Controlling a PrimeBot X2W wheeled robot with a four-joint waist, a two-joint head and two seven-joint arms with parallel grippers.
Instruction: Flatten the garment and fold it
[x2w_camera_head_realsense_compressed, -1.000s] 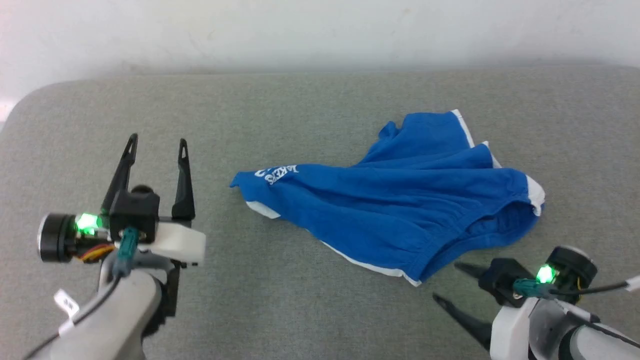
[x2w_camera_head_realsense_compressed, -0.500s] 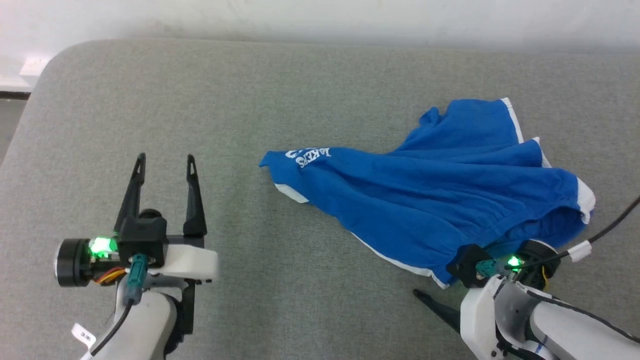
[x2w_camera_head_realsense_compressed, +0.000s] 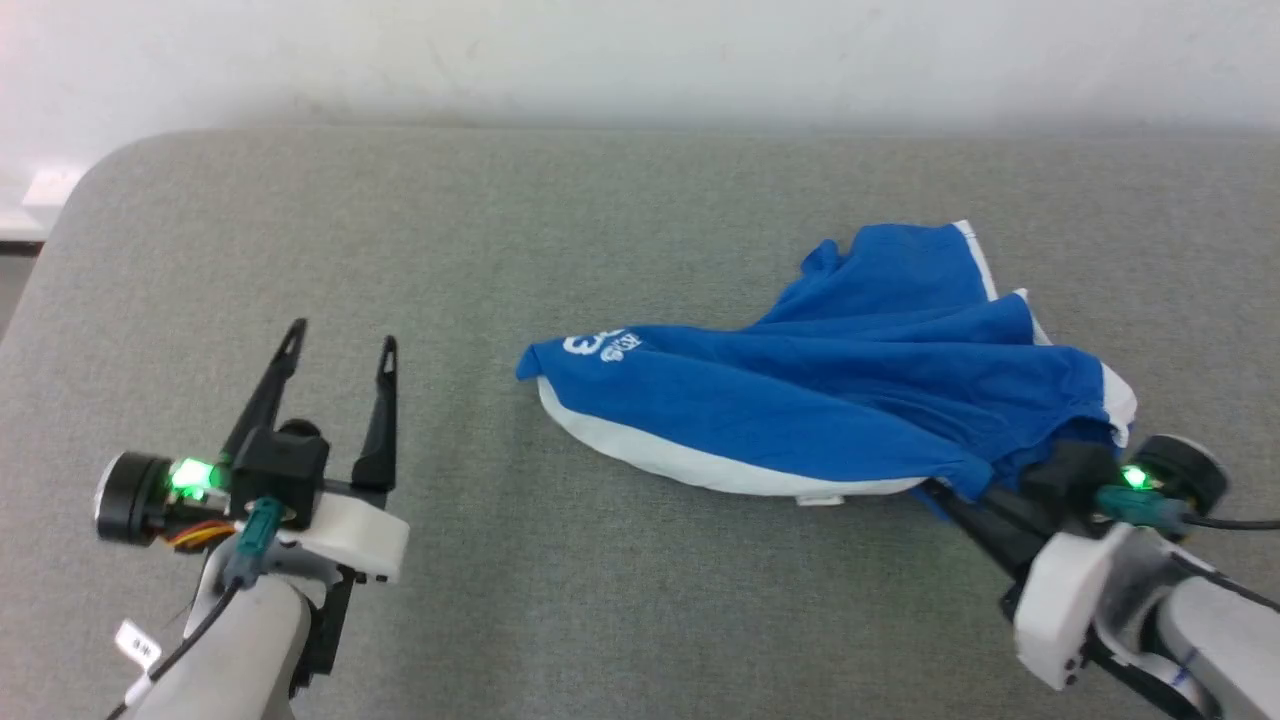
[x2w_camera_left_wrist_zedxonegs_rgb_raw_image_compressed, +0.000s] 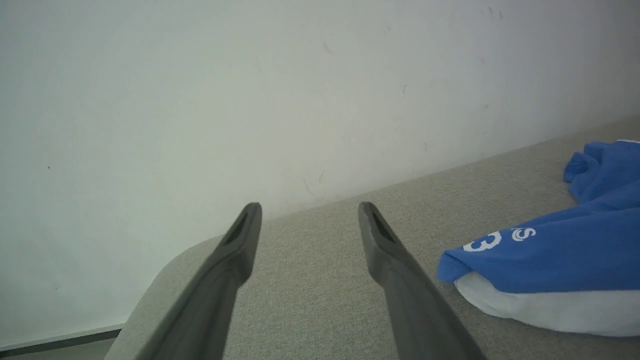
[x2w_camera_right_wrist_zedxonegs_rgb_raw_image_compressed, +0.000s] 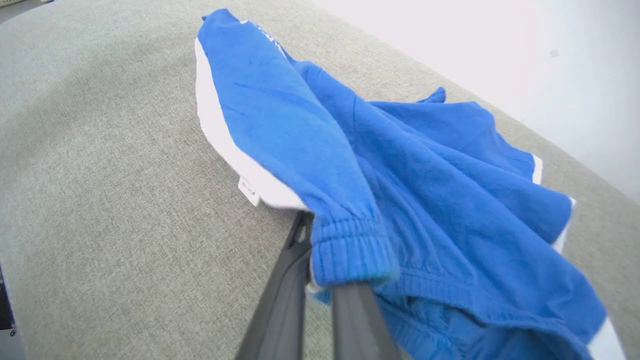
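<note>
Here, our left gripper (x2w_camera_head_realsense_compressed: 343, 335) at near left, fingers (x2w_camera_head_realsense_compressed: 378, 420) spread and empty over the cushion (x2w_camera_head_realsense_compressed: 600, 600), our right gripper (x2w_camera_right_wrist_zedxonegs_rgb_raw_image_compressed: 320, 280) at near right, clamped on the waistband (x2w_camera_right_wrist_zedxonegs_rgb_raw_image_compressed: 350, 250) of the shorts (x2w_camera_head_realsense_compressed: 820, 400), we see them rumpled on the cushion's right half, white wall (x2w_camera_head_realsense_compressed: 640, 60) beyond.

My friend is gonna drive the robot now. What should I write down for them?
Left gripper: open, above the grey surface, left of the shorts, holding nothing.
Right gripper: shut on the shorts' elastic waistband at their near right end.
Shorts: bunched and wrinkled on the surface, lettered end toward the left gripper.
Done: one grip taken.
Left: spread them flat, then fold.
</note>
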